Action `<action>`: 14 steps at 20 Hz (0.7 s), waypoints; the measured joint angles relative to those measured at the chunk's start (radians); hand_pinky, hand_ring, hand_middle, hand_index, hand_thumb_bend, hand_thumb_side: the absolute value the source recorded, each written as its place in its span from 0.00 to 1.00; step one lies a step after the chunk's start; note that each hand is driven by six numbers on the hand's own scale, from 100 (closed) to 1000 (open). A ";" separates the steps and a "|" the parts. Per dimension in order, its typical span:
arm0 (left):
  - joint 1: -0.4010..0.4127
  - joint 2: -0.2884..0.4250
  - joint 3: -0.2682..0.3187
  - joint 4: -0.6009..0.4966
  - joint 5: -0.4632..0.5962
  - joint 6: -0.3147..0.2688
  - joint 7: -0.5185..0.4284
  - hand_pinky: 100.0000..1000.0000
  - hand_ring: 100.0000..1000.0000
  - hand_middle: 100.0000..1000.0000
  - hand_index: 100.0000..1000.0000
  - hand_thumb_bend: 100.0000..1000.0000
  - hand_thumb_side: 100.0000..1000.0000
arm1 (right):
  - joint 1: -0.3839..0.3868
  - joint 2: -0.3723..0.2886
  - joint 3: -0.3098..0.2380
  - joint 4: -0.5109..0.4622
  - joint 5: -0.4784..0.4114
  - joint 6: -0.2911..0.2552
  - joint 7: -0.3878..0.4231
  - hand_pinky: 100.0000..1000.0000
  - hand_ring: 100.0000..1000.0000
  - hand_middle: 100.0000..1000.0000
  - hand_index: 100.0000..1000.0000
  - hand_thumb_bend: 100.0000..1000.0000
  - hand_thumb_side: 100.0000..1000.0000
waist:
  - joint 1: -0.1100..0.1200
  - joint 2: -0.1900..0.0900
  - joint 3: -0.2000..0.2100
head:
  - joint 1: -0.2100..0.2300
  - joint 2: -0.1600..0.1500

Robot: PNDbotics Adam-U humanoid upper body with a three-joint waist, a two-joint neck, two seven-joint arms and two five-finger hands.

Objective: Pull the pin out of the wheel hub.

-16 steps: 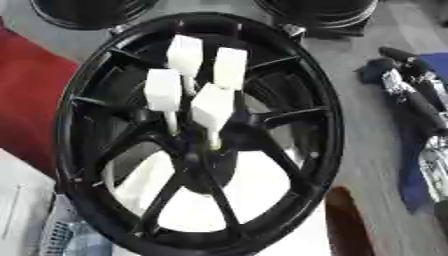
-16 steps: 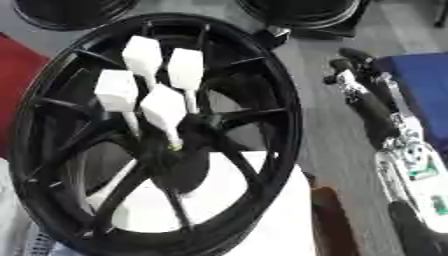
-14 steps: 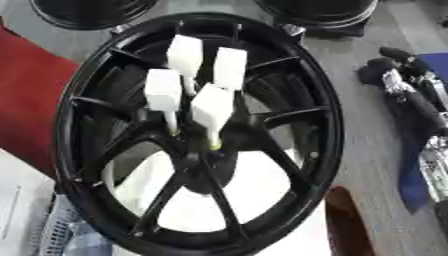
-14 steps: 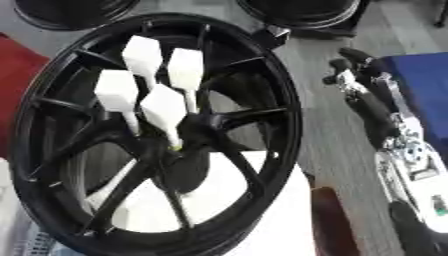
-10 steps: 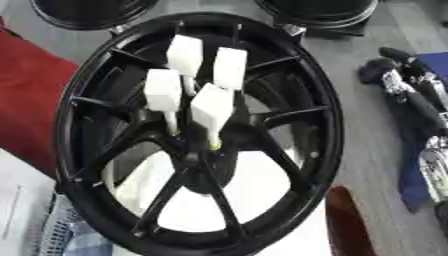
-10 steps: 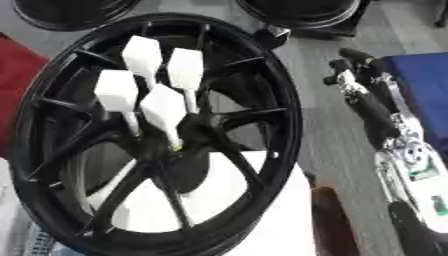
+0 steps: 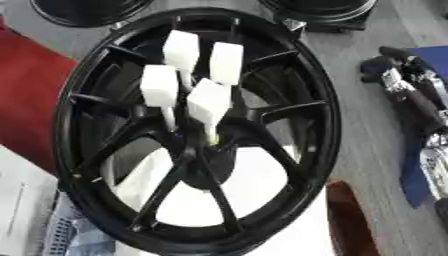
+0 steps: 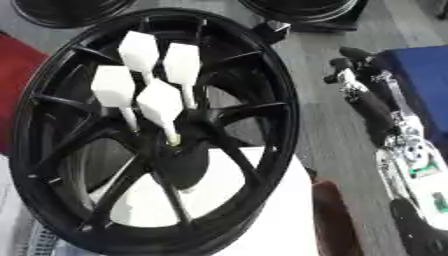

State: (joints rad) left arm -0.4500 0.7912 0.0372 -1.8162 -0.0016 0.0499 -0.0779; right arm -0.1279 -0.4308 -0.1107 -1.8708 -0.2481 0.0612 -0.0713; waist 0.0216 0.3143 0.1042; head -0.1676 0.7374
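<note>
In the left eye view, a big shiny black wheel hub with thin spokes point(image 7: 194, 130) fills the middle. Four white pins with flat, blocky tops point(image 7: 208, 99) stick up from its center, close together. The robot's black and silver right hand point(image 7: 411, 92) lies well apart from them at the right edge, holding nothing. A red mat point(image 7: 28, 95) lies at the left, partly under the wheel.

In the right eye view, that hand's fingers point(image 8: 354, 55) look loosely bent, above a grey floor. A blue sheet point(image 8: 420, 75) lies beside the arm. White paper point(image 8: 262, 200) shows under the spokes. More dark round wheels point(image 8: 302, 10) sit at the far edge.
</note>
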 measured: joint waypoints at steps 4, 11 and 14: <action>-0.078 0.155 -0.050 0.049 -0.028 -0.050 -0.146 0.74 0.66 0.58 0.74 0.26 0.50 | 0.013 -0.010 0.000 -0.006 0.009 -0.001 -0.002 0.93 0.62 0.68 0.81 0.00 0.34 | 0.000 0.000 0.000 | -0.007 0.001; -0.238 0.277 -0.146 0.086 -0.103 -0.148 -0.443 0.76 0.68 0.64 0.77 0.31 0.56 | 0.034 -0.025 0.000 -0.013 0.022 -0.003 -0.004 0.93 0.62 0.68 0.81 0.00 0.34 | 0.002 0.000 -0.002 | -0.037 0.009; -0.329 0.278 -0.192 0.109 -0.151 -0.177 -0.616 0.77 0.70 0.66 0.78 0.32 0.57 | 0.042 -0.032 0.000 -0.016 0.027 -0.002 -0.004 0.93 0.62 0.68 0.81 0.00 0.34 | 0.007 0.000 -0.004 | -0.048 0.010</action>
State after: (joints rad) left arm -0.7791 1.0690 -0.1553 -1.7070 -0.1521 -0.1275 -0.6941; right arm -0.0856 -0.4628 -0.1109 -1.8871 -0.2208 0.0588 -0.0754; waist 0.0283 0.3143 0.0999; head -0.2155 0.7469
